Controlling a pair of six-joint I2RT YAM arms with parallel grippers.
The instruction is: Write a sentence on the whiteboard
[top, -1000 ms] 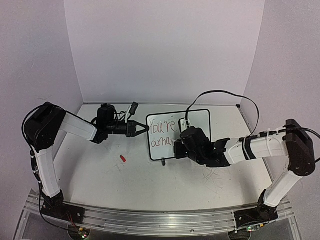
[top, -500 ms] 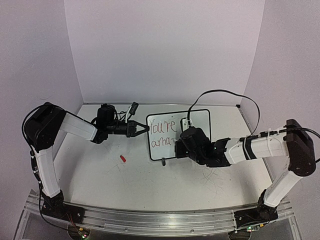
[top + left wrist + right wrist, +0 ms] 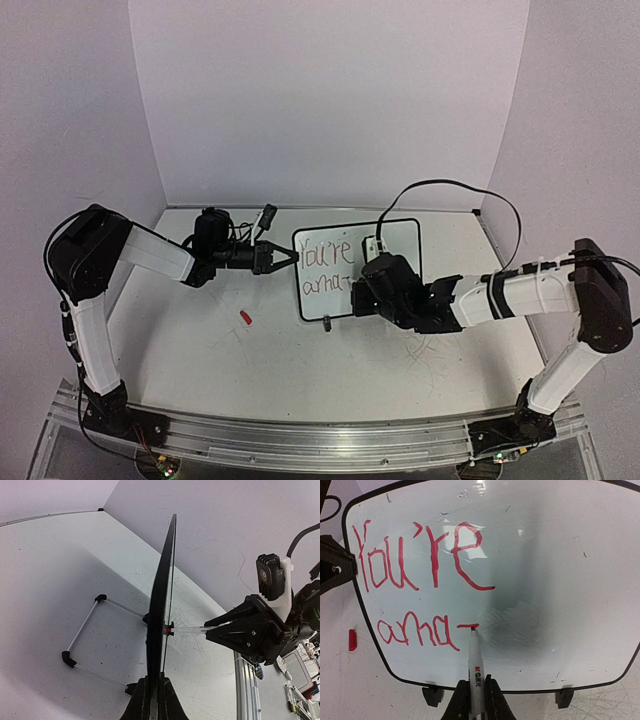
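The right gripper (image 3: 474,694) is clenching a red marker (image 3: 475,657), whose long axis is pointing straight ahead of the jaws. Its tip is touching the whiteboard (image 3: 560,580) just right of "ama" in the sentence (image 3: 420,562), with blank board lying further right. The left gripper (image 3: 154,702) is pinching the board's left edge.

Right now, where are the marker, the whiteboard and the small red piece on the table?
marker (image 3: 475,662): right wrist view, on its white barrel.
whiteboard (image 3: 560,580): right wrist view, on its bare right half.
small red piece (image 3: 245,317): top external view, on its middle.
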